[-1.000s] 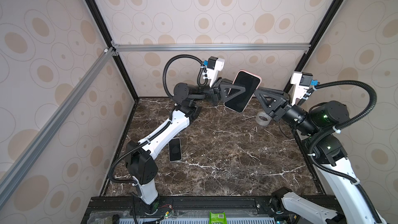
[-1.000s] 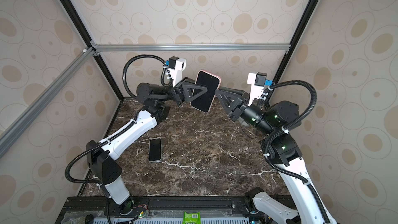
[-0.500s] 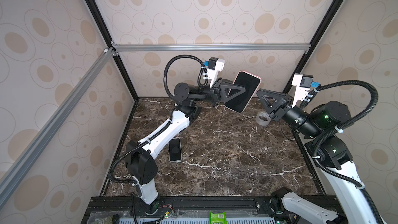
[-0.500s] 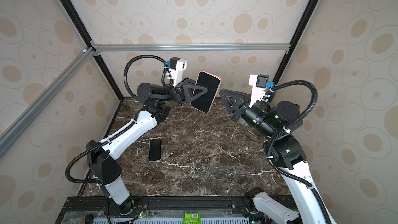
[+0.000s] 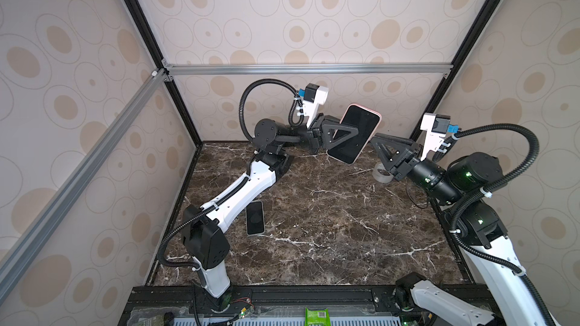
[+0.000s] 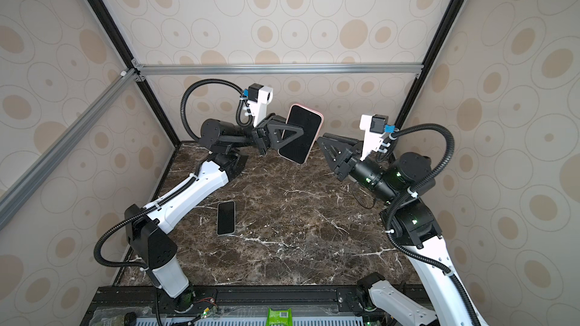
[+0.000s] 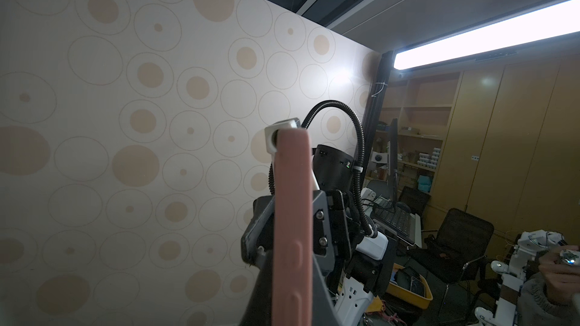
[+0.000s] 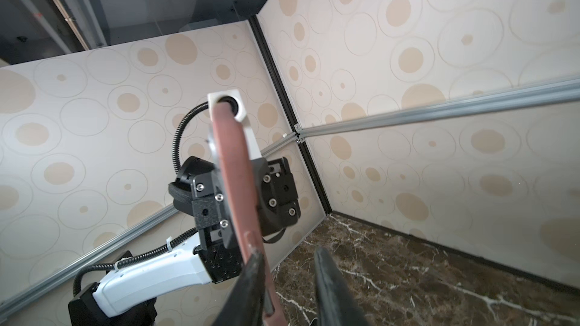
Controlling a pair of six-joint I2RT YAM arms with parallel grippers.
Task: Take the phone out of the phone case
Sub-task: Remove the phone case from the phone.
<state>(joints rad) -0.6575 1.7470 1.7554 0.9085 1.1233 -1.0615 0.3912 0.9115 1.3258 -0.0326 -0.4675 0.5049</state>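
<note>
The left gripper (image 5: 356, 128) is clamped tight on the phone (image 5: 357, 145), one finger across the dark screen and the other behind it. It holds the phone in the air just above the centre of both top views, well clear of the table (image 5: 314, 246). The phone is tilted, with its top toward the upper right of the frame. It sits fully in the pink case (image 7: 292, 214), whose rim shows round the top and right edges. In the left wrist view the case runs edge-on up the middle of the frame, pinched between the dark fingers.

The right gripper (image 5: 374, 143) sits just right of the phone's lower right edge, pointing at it. Its jaws stand partly apart. In the right wrist view one finger (image 8: 251, 280) lies against the end of the case and the other stands clear of it, with a gap between, so it has no grip on the case.

A second phone (image 5: 255, 217) lies flat, screen up, on the table at centre left, beside the left arm. A tape roll (image 5: 381, 174) sits on the table below the right gripper.
</note>
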